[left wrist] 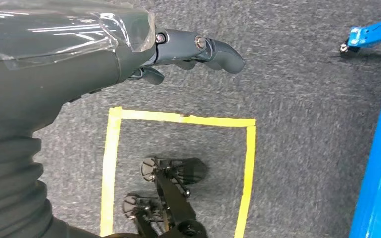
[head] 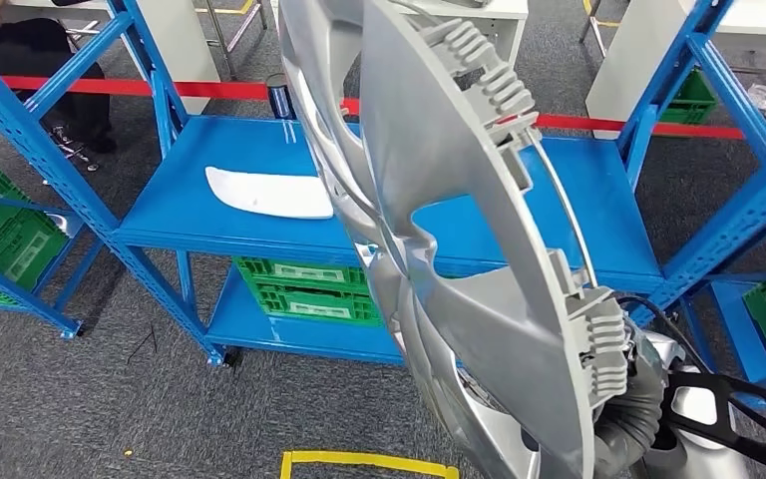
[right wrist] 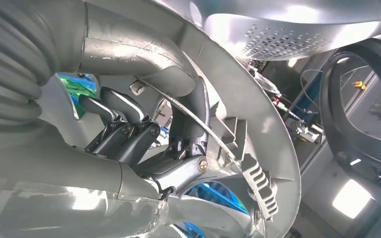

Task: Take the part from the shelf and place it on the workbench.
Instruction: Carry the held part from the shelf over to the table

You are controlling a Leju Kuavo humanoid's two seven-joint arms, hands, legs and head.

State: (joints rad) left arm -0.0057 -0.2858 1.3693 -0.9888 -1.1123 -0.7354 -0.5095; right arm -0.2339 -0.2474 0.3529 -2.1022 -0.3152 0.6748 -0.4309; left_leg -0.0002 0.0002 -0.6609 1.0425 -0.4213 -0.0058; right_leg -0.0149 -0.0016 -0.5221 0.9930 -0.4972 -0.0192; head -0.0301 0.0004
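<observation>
on the left, the left hand (left wrist: 188, 52) hangs over grey carpet and a yellow tape square (left wrist: 178, 168), fingers loosely curled, holding nothing. a white panel (head: 269, 193) lies on the blue shelf (head: 519, 254). to its right the part (head: 459, 249) — a silver wheel cover — is held edge-on before the head camera, off the shelf. the right hand (right wrist: 149, 144) grips its rim, fingers hooked through an opening. it looks light, stiff yet slightly springy thin plastic — smooth-faced, with breakable ribbed clips, so the rim seems the safest hold.
</observation>
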